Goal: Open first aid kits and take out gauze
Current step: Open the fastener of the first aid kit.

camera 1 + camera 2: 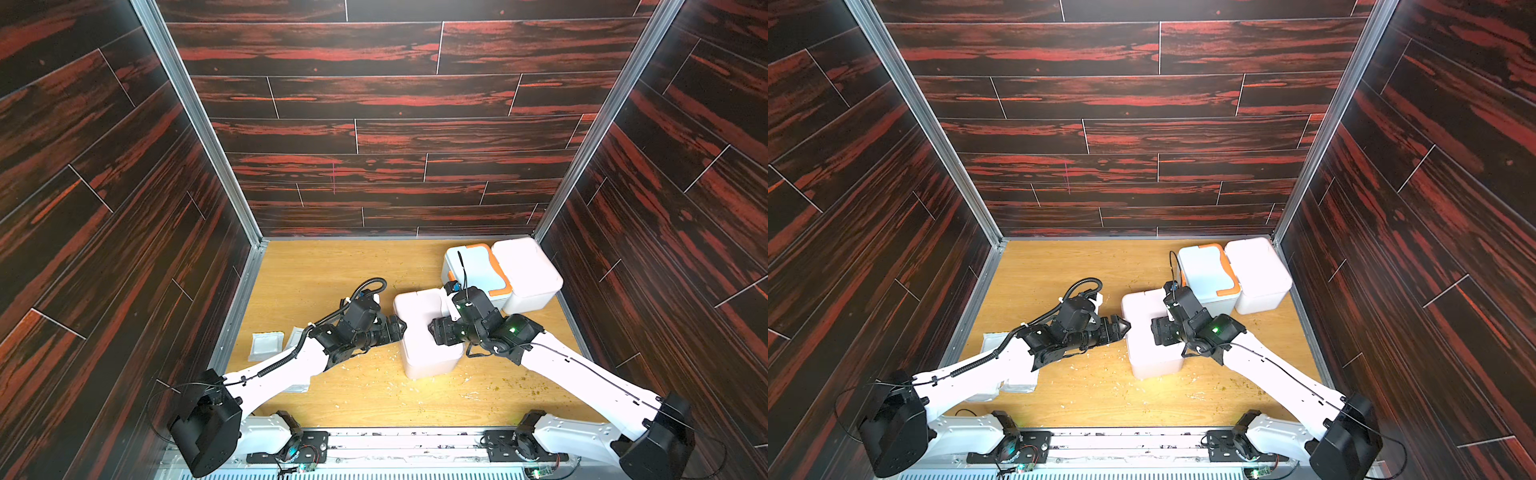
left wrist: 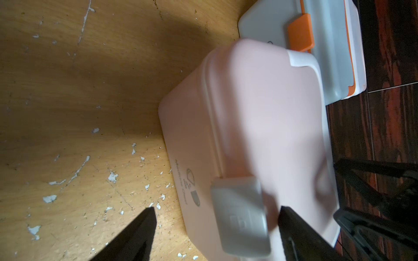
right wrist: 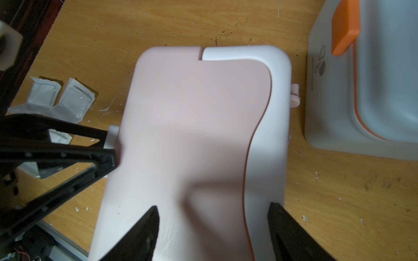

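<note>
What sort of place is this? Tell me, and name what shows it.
Probably a robot test booth, not a real room: printed wood-look walls in metal framing box in a scuffed table, two arms are mounted on a rail at its edge, and kits stand as props.

The pink kit (image 1: pixel 424 332) is pale pink with a white handle strip (image 3: pixel 278 90), a grey latch (image 2: pixel 239 212) and a small dark logo (image 2: pixel 192 192). Behind it, the blue-white kit (image 1: pixel 473 270) has an orange handle (image 1: pixel 498 274). The far kit (image 1: pixel 528 274) beside that looks white, perhaps faintly pink. Left of the pink kit, the gauze packets (image 1: pixel 266 345) are white. The table (image 1: pixel 332 270) is tan wood-grain flecked with white. The walls (image 1: pixel 374 104) are dark with red streaks.
</note>
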Robot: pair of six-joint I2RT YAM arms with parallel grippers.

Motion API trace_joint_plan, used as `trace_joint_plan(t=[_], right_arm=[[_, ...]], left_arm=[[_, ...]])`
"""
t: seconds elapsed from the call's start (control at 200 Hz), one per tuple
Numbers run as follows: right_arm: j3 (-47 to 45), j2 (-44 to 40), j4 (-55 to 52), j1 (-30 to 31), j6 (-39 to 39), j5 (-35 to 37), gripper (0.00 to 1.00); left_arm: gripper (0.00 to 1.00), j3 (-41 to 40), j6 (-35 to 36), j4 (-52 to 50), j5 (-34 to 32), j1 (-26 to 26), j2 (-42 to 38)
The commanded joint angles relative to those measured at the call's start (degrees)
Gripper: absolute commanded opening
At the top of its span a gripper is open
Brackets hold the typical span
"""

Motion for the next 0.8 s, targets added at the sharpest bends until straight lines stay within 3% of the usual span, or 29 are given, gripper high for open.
trace_joint_plan(t=[0.0,0.336,0.581,0.797], right_arm=[[-1.1,-0.5,-1.9,0.2,-0.1,-0.2,0.79],[-0.6,-0.4,-1.8,0.2,0.1,-1.2,0.79],[0.3,-1.5,-2.2,0.3,0.3,-1.3,0.79],[0.1,-4.9,-2.5,-1.1,0.6,0.3,0.79]], left_arm=[[0.87,-1.6,1.0,-5.5,-3.9,0.0,-2.1],[0.87,-8.9,-1.5,-5.7,-10.1,0.8,-9.4],[0.86,-8.8,-2.0,-3.3,-5.8,1.2,-11.6],[0.76,-8.9,-4.1,3.3,0.5,1.1,-16.0]])
